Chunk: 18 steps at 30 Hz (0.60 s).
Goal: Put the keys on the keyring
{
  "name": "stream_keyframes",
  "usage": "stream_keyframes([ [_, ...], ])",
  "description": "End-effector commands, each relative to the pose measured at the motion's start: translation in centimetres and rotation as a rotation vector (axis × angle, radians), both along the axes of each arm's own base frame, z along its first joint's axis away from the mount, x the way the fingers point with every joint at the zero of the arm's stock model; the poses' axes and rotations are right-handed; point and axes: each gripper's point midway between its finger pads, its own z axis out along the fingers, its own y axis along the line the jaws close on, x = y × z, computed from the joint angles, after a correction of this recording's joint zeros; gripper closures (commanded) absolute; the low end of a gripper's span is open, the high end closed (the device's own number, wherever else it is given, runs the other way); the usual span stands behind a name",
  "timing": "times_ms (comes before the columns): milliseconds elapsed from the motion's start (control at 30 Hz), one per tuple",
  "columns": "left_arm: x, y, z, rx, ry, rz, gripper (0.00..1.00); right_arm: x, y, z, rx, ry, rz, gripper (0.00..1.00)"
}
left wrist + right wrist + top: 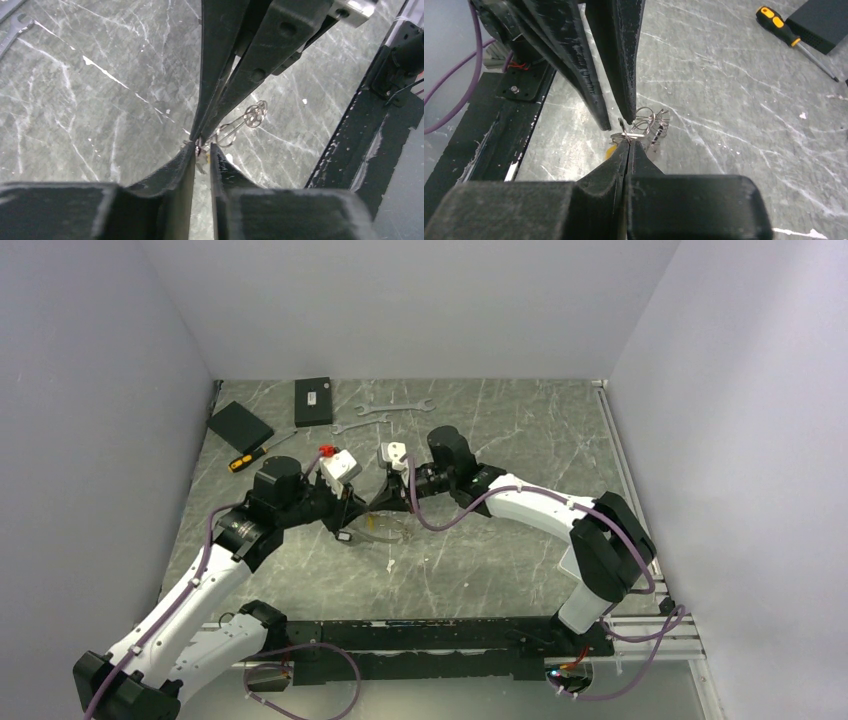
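Keyring (644, 122) is about mid-tabletop, its silvery loops pinched in your right gripper (628, 144), jaws closed tight on the wire, with a brass-yellow key (610, 151) peeking just beside those fingers. Your left gripper (202, 150) meets it tip to tip, jaws a narrow slit apart with ring metal at the tips; can't tell whether it grips. Wrenches (397, 406) and screwdriver (258, 452) lie near the far edge.

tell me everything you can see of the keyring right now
The keyring is thin silvery wire, seen as a few overlapping loops with a coiled-looking stretch. It is held over the grey marbled table, pinched at one edge in the shut tips of the right end effector. The left end effector's tips stand slightly apart right beside it.
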Motion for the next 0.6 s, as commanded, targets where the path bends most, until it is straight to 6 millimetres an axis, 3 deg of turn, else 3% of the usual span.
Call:
stream_keyframes([
  [0, 0.3, -0.6, 1.7, -0.046, -0.032, -0.015, 0.63, 1.5, 0.5, 3.2, 0.04, -0.066, -0.076, 1.0],
  [100, 0.2, -0.9, 1.9, -0.076, -0.014, -0.01, 0.38, 1.8, 0.2, 3.3, 0.022, -0.034, -0.123, 1.0],
  [200, 0.3, -1.2, 2.3, -0.129, 0.033, 0.026, 0.24, 3.0, -0.3, 3.3, -0.004, -0.011, -0.219, 1.0],
  [367, 0.4, -1.6, 2.4, -0.234, 0.108, 0.098, 0.27, 5.8, -1.5, 2.4, -0.145, 0.093, -0.442, 1.0],
  [567, 1.6, -0.3, 1.5, -0.351, 0.103, 0.269, 0.34, 7.0, -2.5, 2.1, -0.259, 0.241, -0.6, 1.0],
])
